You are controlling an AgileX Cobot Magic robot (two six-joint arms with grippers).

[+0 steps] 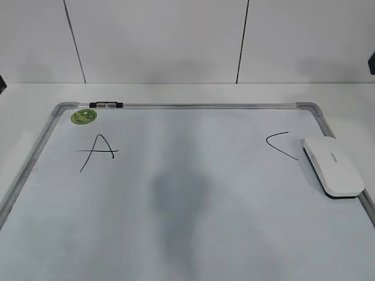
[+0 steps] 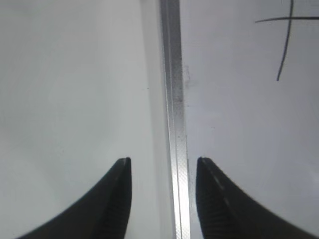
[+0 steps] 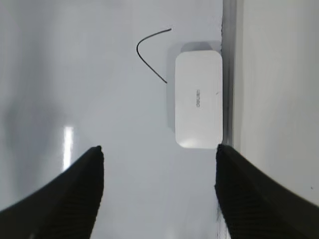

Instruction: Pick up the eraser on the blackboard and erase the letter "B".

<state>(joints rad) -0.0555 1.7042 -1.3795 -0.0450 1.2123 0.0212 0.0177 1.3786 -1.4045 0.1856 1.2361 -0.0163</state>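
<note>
The white eraser (image 1: 332, 166) lies flat on the whiteboard (image 1: 193, 106), against its right frame; it also shows in the right wrist view (image 3: 198, 99). A black "A" (image 1: 98, 151) is at the board's left and a black "C" (image 1: 283, 145) lies just left of the eraser. No letter "B" shows anywhere on the board. My right gripper (image 3: 159, 152) is open and empty, hovering above the board short of the eraser. My left gripper (image 2: 163, 162) is open and empty, straddling the board's left frame (image 2: 174, 99). Only the tips of both grippers show at the edges of the exterior view.
A round green sticker (image 1: 84, 116) and a small black-and-clear marker clip (image 1: 106, 105) sit at the board's top left. The board lies on a white table (image 1: 176, 91) with a white panelled wall behind. A soft shadow falls on the board's middle.
</note>
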